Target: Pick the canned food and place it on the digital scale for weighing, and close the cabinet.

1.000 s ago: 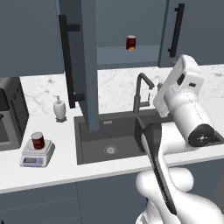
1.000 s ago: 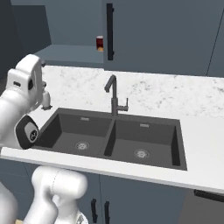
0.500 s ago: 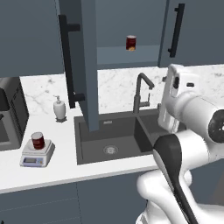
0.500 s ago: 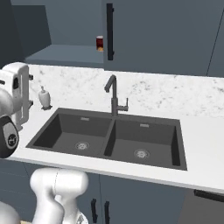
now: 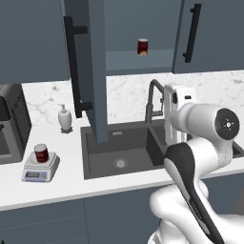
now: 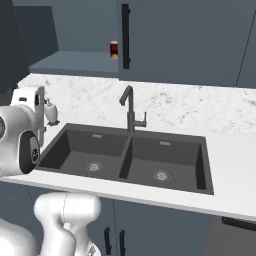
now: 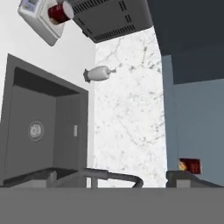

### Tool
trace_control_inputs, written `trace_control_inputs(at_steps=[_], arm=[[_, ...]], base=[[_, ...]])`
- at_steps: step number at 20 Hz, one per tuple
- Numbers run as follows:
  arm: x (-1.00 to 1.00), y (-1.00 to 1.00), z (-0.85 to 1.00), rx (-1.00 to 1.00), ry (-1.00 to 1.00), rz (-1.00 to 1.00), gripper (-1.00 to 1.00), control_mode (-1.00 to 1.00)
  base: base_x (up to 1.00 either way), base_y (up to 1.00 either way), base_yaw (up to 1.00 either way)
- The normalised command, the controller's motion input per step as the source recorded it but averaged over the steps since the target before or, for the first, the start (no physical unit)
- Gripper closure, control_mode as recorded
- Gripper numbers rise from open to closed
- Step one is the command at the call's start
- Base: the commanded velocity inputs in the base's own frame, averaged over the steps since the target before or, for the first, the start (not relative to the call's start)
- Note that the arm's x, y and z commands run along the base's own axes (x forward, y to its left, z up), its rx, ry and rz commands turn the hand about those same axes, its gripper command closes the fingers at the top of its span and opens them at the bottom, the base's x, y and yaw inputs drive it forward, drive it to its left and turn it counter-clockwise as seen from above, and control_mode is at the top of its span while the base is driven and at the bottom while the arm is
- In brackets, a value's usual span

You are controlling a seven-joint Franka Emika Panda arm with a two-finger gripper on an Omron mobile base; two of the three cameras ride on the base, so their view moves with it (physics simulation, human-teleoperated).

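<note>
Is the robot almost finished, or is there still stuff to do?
Halfway, it seems. The canned food already stands on the digital scale, so the weighing part looks done. Left: the cabinet door is open, sticking out over the sink. Whether the arm is going for it, I cannot tell.

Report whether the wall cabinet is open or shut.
Open: the cabinet door stands swung out edge-on over the sink, baring a shelf with a second can.

Veined marble backsplash; seemingly matt sink (image 5: 119, 147)
</note>
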Motion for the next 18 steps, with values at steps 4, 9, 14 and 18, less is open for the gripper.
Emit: trace_control_inputs(at_steps=[4,9,14,18], arm=[[0.01,0.52,-0.94,-0.09,-0.07,0.12,-1.0,-1.0],[0.0,0.52,-0.88,-0.07,-0.22,0.1,-1.0,-1.0],[0.3,0.31,-0.97,-0.02,-0.19,0.08,-1.0,-1.0],[0.47,0.41,-0.87,-0.01,-0.15,0.05,-1.0,-1.0]], base=[[0.0,0.0,0.0],[0.0,0.0,0.0],[0.0,0.0,0.0],[0.0,0.0,0.0]])
